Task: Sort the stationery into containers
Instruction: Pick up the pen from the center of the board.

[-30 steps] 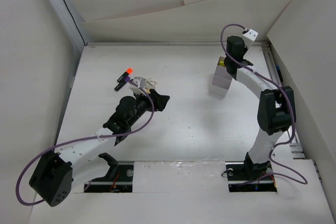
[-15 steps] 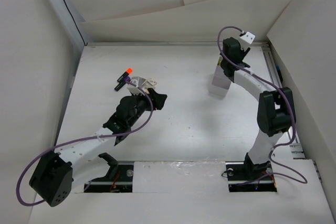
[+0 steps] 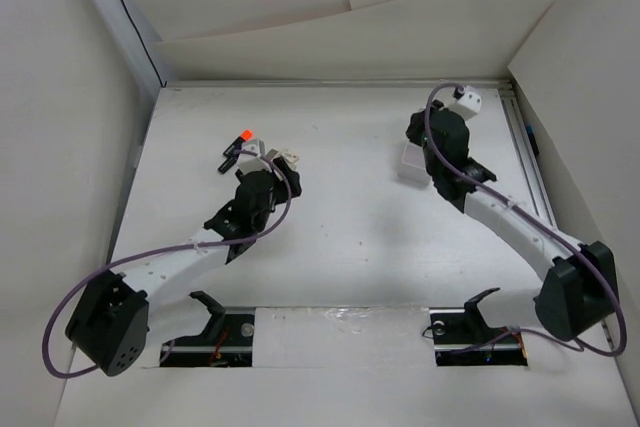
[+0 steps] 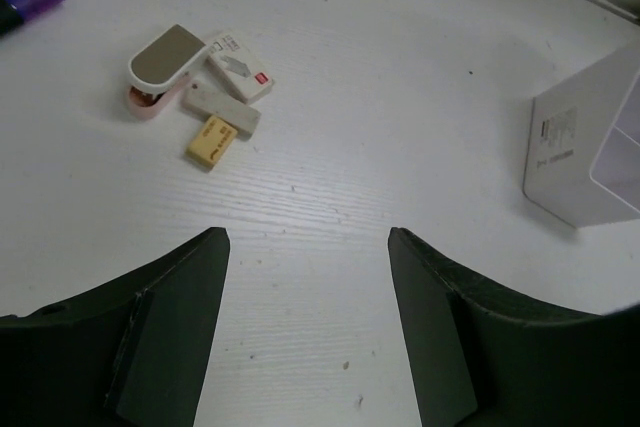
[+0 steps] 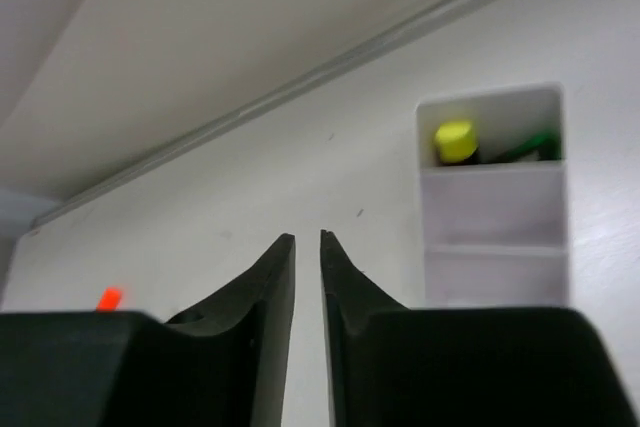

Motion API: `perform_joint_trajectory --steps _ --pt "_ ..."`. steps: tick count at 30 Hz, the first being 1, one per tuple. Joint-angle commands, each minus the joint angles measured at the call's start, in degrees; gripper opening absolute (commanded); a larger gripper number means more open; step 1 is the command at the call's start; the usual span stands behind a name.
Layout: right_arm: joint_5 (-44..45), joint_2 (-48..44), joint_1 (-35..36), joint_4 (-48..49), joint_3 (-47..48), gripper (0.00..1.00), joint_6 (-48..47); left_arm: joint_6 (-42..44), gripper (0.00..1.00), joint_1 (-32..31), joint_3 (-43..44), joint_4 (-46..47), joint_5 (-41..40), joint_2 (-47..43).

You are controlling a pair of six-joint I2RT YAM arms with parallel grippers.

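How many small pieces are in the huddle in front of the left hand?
4: a pink-and-white piece with a grey top, farthest left; a white labelled block beside it; a grey bar nearer; a yellow block nearest the camera. None seems hidden.

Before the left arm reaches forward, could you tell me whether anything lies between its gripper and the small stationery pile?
Nothing visible does: only bare table lies between the open left gripper and the yellow piece nearest it in the pile. The white container stands off to the right.
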Motion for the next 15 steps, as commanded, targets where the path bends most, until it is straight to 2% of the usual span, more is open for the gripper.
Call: perform_joint_trajectory --steps 1,3,5,9,15 --pt "-7.22 -4.01 2.92 0.07 -5.37 0.18 3.6 -1.63 0.61 0.13 6.29 -5.08 -8.79 2.5" --pt "-9.78 -6.2 5.38 0.07 -8.01 0.04 4.13 -4.25 0.6 1.69 9.46 -8.15 -10.48 4.96" --pt "-9.8 -7.27 7.31 -1.16 -8.55 0.01 4.13 -5.49 0.58 3.62 10.95 -8.69 -8.57 6.64" --pt "-11.64 -9.56 9.25 -1.95 -10.65 0.03 4.13 -8.13 0.57 10.4 13.4 -9.22 -4.16 10.68" --pt "-14.27 -8.94 10.66 -0.9 -12.07 0.1 4.13 -8.13 0.47 17.08 19.04 -15.54 -7.4 17.19"
